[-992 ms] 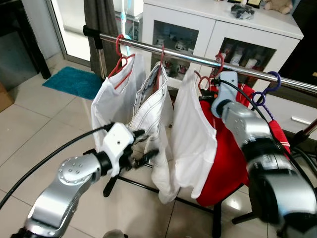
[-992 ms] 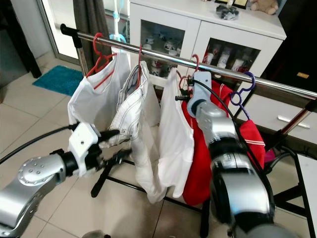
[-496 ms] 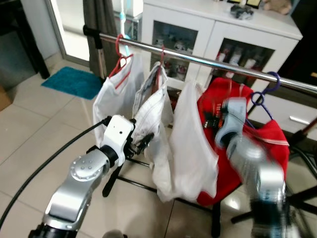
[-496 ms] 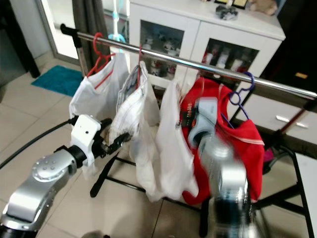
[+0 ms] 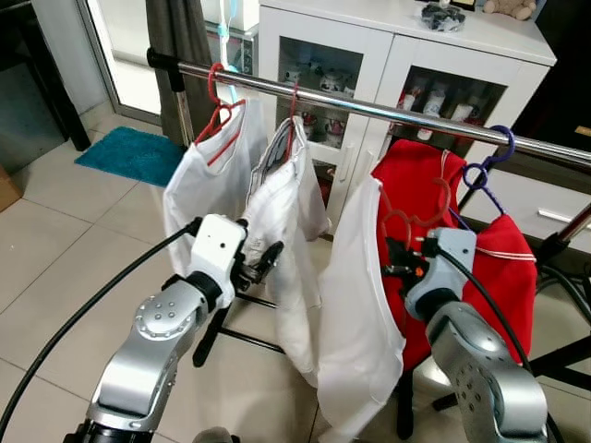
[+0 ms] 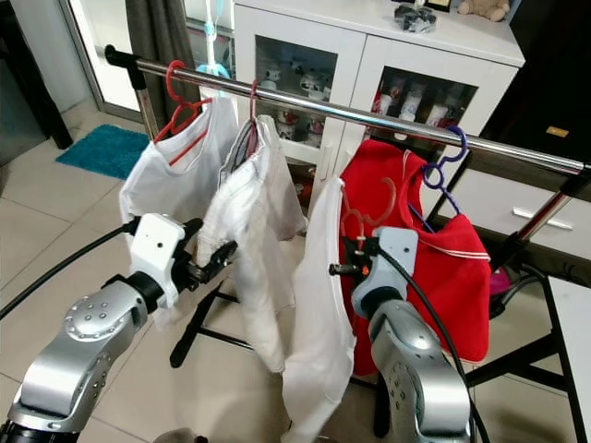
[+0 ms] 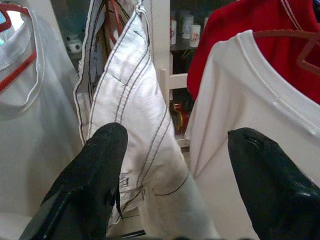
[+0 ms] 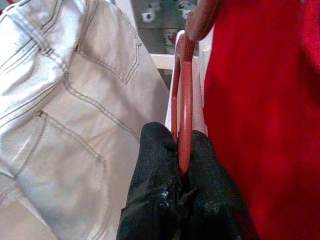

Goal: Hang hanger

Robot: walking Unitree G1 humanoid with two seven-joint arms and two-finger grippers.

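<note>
A red hanger (image 5: 417, 207) carrying a white shirt (image 5: 355, 305) hangs free below the metal rail (image 5: 369, 106), in front of a red garment (image 5: 489, 268). My right gripper (image 5: 399, 266) is shut on the hanger's lower neck (image 8: 186, 100), its fingers (image 8: 155, 150) pinching it from both sides. The hook sits well under the rail, between a striped white garment (image 5: 286, 203) and a purple hanger (image 5: 489, 157). My left gripper (image 5: 263, 263) is open beside the striped garment (image 7: 130, 100), holding nothing.
A white tee on a red hanger (image 5: 199, 185) hangs at the rail's left end. A white glass-door cabinet (image 5: 406, 46) stands behind the rack. A blue mat (image 5: 129, 152) lies on the tiled floor at left. Black cables trail from both arms.
My right arm has come down from the rail, taking the red hanger and white shirt with it. My left gripper stayed beside the striped garment.
</note>
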